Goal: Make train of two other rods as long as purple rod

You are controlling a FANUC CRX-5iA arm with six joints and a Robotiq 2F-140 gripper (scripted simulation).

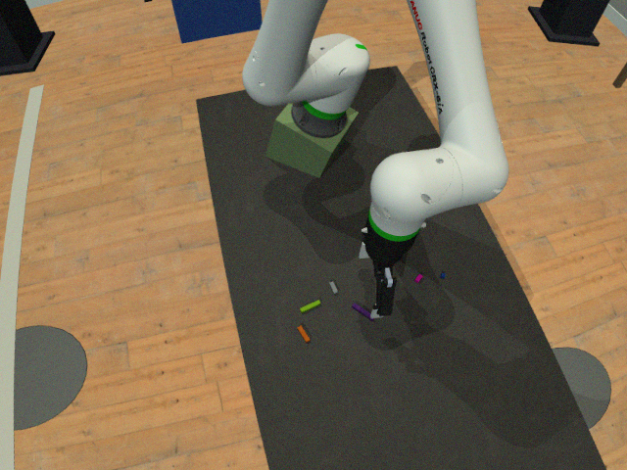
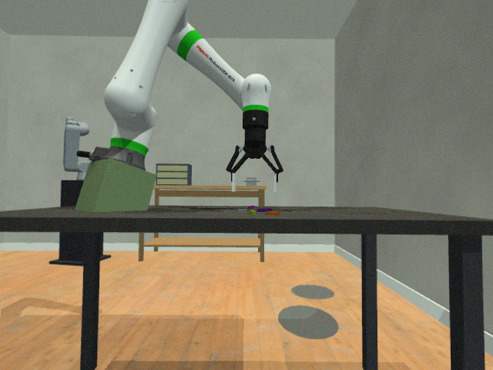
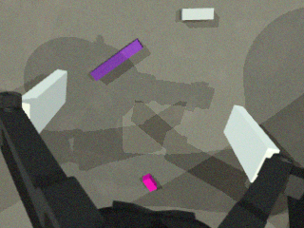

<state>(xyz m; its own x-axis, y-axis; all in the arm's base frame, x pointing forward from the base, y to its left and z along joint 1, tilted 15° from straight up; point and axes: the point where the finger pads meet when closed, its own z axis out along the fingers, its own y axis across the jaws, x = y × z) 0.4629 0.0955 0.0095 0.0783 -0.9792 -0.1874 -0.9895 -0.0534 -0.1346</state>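
My gripper (image 1: 369, 283) (image 2: 254, 191) (image 3: 150, 103) is open and empty, pointing down well above the table. The purple rod (image 1: 361, 309) (image 2: 264, 210) (image 3: 116, 60) lies flat below it, partly behind a finger in the top view. The magenta rod (image 1: 418, 278) (image 3: 149, 182) lies near the bottom of the wrist view. The grey rod (image 1: 333, 287) (image 3: 198, 14) lies at its top. The lime rod (image 1: 310, 305) (image 2: 252, 212) and orange rod (image 1: 303, 334) (image 2: 273, 213) lie apart at the left in the top view. The small blue rod (image 1: 442, 275) lies right of the magenta one.
The rods lie on the dark table top (image 1: 329, 404) (image 2: 338, 213). The arm's green base block (image 1: 299, 146) (image 2: 115, 186) stands on the same table, behind the rods in the top view. The arm's shadows fall across the table around the purple and magenta rods.
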